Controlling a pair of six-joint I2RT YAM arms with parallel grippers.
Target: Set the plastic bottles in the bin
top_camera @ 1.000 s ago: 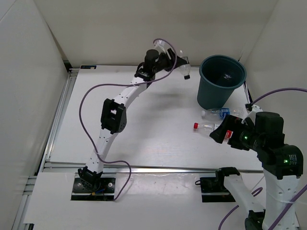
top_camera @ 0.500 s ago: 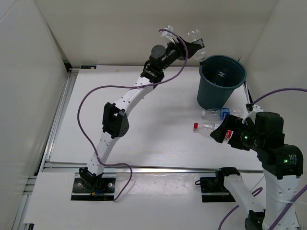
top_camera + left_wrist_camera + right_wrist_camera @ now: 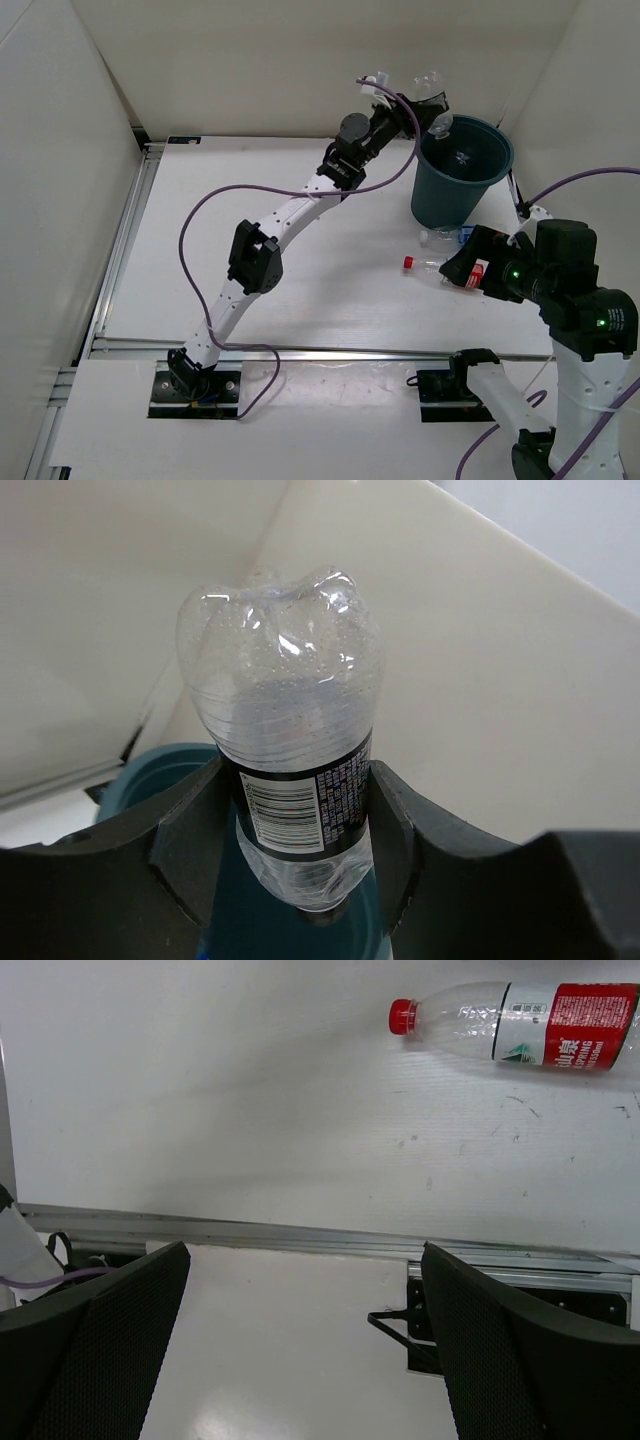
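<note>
My left gripper (image 3: pixel 422 103) is shut on a clear bottle with a dark label (image 3: pixel 295 800), held cap down over the left rim of the dark teal bin (image 3: pixel 446 200). In the left wrist view the bin's rim (image 3: pixel 150 770) lies below the bottle. A bottle with a red cap and red label (image 3: pixel 430 264) lies on the table in front of the bin; it also shows in the right wrist view (image 3: pixel 520 1025). A bottle with a blue label (image 3: pixel 448 237) lies at the bin's base. My right gripper (image 3: pixel 460 276) is open and empty, above the table near the red-capped bottle.
White walls stand close on the left, back and right. A metal rail (image 3: pixel 330 352) runs across the table's near edge, with both arm bases (image 3: pixel 195 382) in front of it. A purple cable (image 3: pixel 195 260) loops off the left arm.
My left arm has swung right and up with the dark-label bottle, from left of the bin to over its rim. The right gripper has shifted slightly.
</note>
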